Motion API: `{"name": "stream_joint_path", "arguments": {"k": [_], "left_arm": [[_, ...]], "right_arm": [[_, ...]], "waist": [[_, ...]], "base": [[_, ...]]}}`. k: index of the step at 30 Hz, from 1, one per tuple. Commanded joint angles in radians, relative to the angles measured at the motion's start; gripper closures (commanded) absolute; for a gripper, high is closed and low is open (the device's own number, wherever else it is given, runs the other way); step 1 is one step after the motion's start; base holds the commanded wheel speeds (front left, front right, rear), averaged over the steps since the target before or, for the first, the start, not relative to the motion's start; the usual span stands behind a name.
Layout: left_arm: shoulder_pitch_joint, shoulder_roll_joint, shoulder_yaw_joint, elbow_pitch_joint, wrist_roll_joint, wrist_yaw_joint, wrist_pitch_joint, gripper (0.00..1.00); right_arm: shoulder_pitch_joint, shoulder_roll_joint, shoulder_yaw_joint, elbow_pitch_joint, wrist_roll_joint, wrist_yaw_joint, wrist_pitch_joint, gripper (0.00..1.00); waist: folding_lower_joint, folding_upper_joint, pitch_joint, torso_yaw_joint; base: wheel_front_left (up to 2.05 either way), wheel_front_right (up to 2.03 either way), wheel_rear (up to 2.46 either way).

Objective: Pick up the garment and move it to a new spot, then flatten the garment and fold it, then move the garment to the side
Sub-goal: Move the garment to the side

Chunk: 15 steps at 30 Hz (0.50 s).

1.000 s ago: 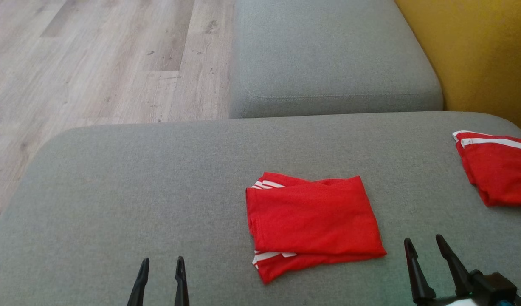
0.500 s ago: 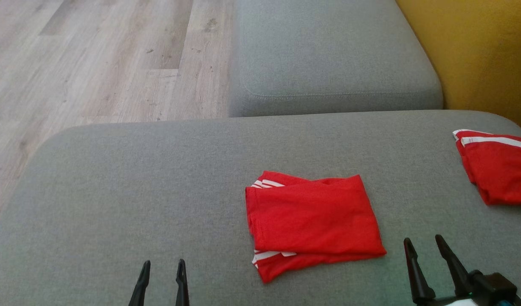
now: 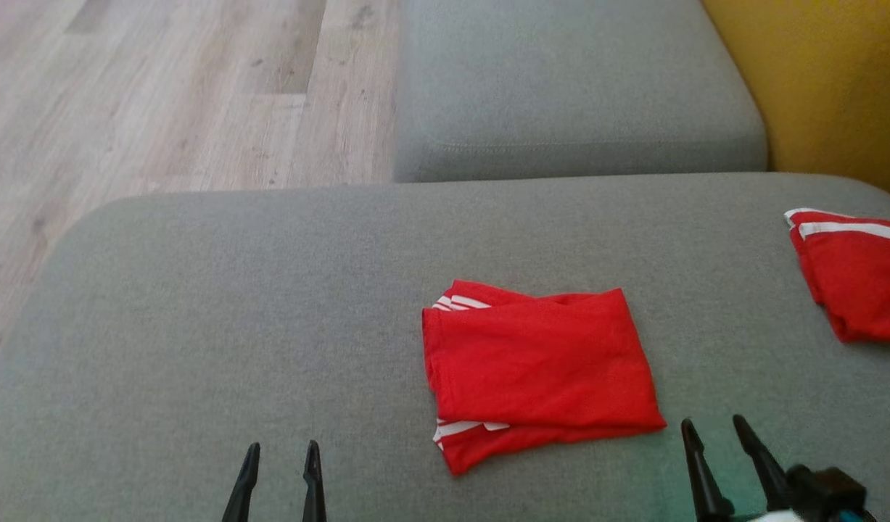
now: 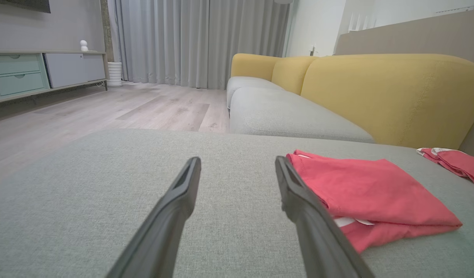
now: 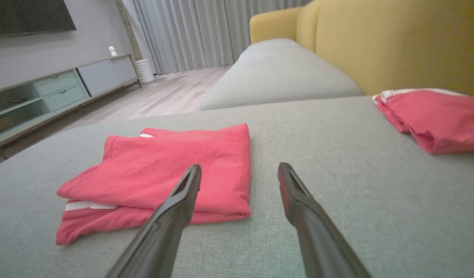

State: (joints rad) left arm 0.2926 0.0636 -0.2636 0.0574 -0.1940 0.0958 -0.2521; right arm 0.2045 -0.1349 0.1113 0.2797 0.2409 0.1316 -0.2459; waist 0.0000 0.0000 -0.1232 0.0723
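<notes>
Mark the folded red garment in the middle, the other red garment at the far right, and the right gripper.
folded red garment (image 3: pixel 539 362), head view, middle of its top layer.
other red garment (image 3: pixel 858 286), head view, red panel below the white stripe.
right gripper (image 3: pixel 711 420), head view, midway between its open fingertips.

Soft, even daylight, faint shadows. Head view slightly grainy. In the wrist views the near fingers (image 4: pixel 167 224) blur and the red garment (image 4: pixel 368 185) looks washed pink.
</notes>
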Motion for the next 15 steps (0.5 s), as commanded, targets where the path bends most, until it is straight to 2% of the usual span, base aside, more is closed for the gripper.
{"name": "stream_joint_path", "arguments": {"k": [1,7,12,15], "left_arm": [[-0.061,-0.013,0.018,-0.026,0.004,-0.002,-0.01,0.0],[-0.09,-0.013,-0.018,-0.007,0.012,-0.014,-0.01,0.0],[-0.109,-0.013,-0.036,0.004,0.012,-0.017,-0.01,0.0],[-0.122,-0.013,-0.046,0.006,0.012,-0.016,-0.01,0.0]], "right_arm": [[-0.095,-0.015,0.023,-0.01,0.015,-0.001,0.009,0.0],[-0.223,-0.033,0.039,0.084,0.136,-0.001,0.131,0.0],[-0.311,-0.108,0.089,0.149,0.292,-0.001,0.268,0.0],[-0.35,-0.178,0.132,0.163,0.377,-0.001,0.338,0.0]], "waist": [[0.0,0.0,0.019,0.007],[0.0,0.0,0.07,0.04],[0.0,0.0,0.107,0.071],[0.0,0.0,0.131,0.085]], "base": [[0.0,0.0,0.0],[0.0,0.0,0.0],[0.0,0.0,0.0],[0.0,0.0,0.0]]}}
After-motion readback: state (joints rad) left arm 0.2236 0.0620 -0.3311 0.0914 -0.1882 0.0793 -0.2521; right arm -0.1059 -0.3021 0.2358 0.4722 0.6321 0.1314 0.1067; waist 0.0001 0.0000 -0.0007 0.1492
